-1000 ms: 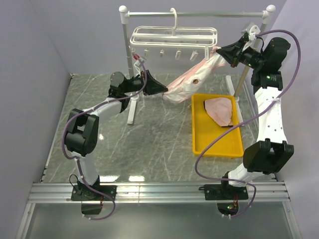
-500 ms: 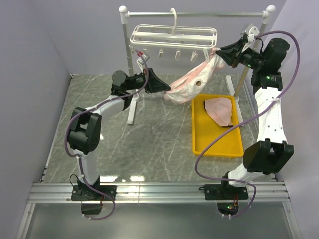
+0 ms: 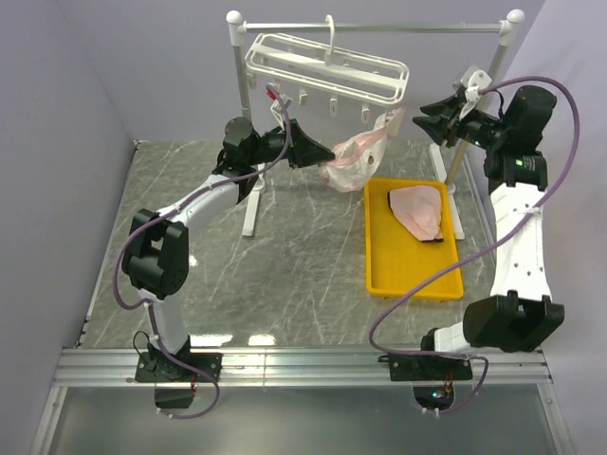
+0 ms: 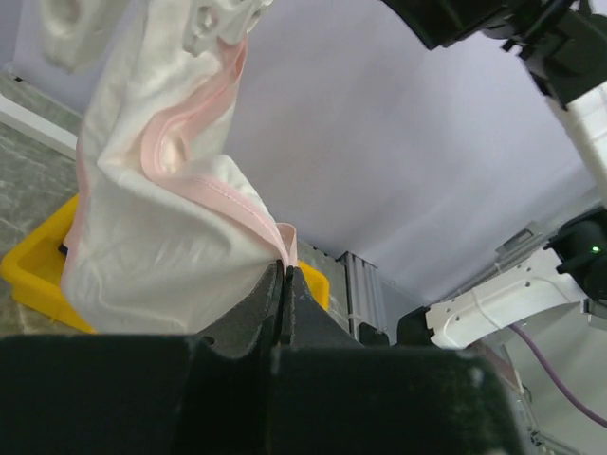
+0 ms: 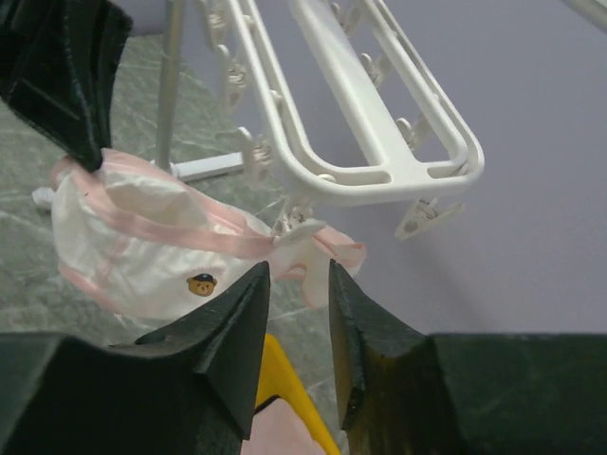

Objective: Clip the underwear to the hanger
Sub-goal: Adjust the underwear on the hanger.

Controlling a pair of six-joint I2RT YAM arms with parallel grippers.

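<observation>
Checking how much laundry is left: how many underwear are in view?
2 underwear: one hangs from a hanger clip, its lower end pinched in the left pincer; one lies in the yellow tray. Others could be hidden beneath it.

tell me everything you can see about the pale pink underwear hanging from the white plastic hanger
The pale pink underwear is soft whitish fabric with pink edging and a small bear badge. One corner is caught in a clip at the right end of the white plastic hanger; the other is pinched by the shut left gripper, so it hangs slanted.
</observation>
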